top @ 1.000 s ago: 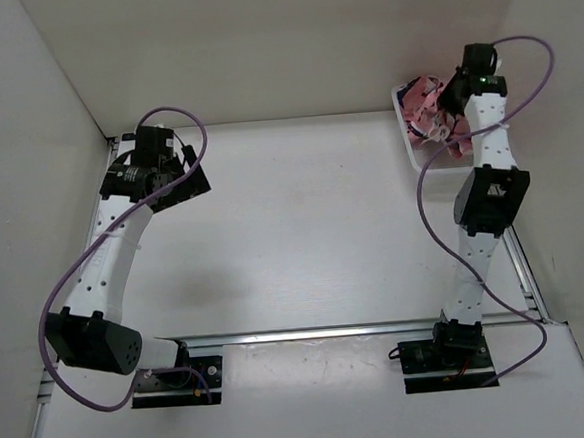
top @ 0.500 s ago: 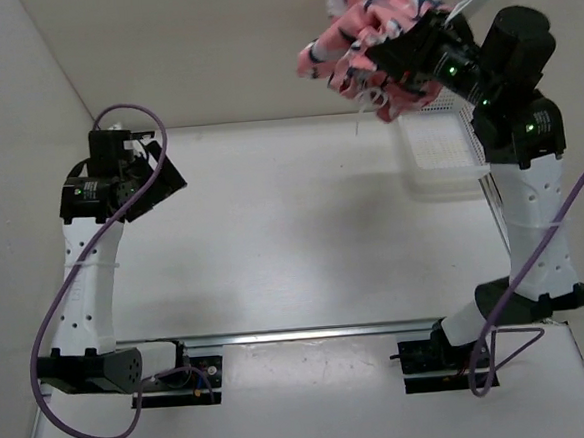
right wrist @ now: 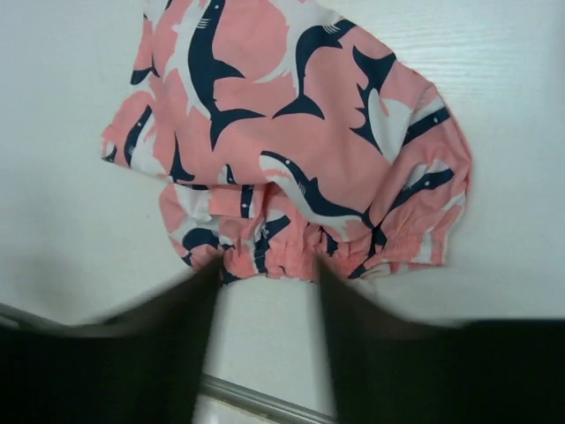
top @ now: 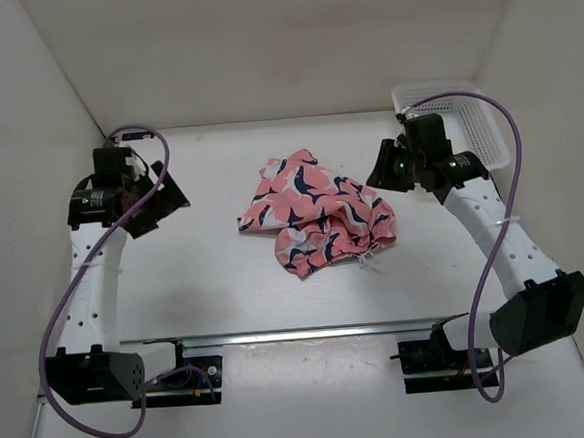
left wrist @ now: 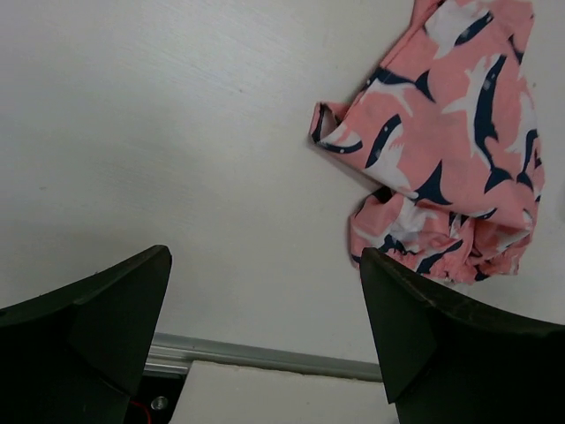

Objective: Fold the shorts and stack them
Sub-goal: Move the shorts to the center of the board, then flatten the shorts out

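Note:
The coral-pink shorts point(top: 317, 212) with navy and white shark shapes lie crumpled in a heap on the middle of the white table. My right gripper point(top: 384, 167) hovers just to their right, open and holding nothing. In the right wrist view its blurred fingers point(right wrist: 267, 269) stand apart above the gathered waistband edge of the shorts point(right wrist: 291, 150). My left gripper point(top: 165, 196) hangs wide open to the left of the heap, clear of the cloth. In the left wrist view the shorts point(left wrist: 450, 141) lie at the upper right, beyond my gripper point(left wrist: 265, 256).
A white mesh basket point(top: 480, 116) stands in the back right corner, behind the right arm. An aluminium rail point(top: 310, 332) runs across the table's near edge. White walls close in the left, back and right sides.
My right arm lifted the shorts out of the basket, swung them high and left, and let them go on the middle of the table. Its jaws have opened. The left arm shifted slightly.

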Action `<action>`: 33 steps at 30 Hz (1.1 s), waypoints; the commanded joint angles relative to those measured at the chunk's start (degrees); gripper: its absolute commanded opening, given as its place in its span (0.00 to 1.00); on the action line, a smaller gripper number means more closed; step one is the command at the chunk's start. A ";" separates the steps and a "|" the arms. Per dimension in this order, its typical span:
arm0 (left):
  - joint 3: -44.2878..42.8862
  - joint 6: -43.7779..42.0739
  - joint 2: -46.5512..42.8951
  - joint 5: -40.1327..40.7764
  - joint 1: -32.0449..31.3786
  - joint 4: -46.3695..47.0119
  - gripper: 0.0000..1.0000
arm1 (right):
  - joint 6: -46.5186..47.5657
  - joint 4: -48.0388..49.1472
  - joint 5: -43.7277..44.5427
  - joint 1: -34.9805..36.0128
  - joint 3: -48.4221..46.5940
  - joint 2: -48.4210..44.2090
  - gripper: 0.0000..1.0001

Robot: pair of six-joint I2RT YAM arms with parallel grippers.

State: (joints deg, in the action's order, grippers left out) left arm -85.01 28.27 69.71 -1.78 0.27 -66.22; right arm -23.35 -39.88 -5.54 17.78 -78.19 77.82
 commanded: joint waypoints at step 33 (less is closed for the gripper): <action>-6.66 1.18 48.24 -0.15 -22.25 18.24 0.10 | -44.66 29.52 13.32 24.22 30.74 12.43 0.71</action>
State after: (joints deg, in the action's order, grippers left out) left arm -88.68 30.28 118.78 -2.68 -21.65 -47.79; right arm -63.53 -10.07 -2.81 40.12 -43.64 87.70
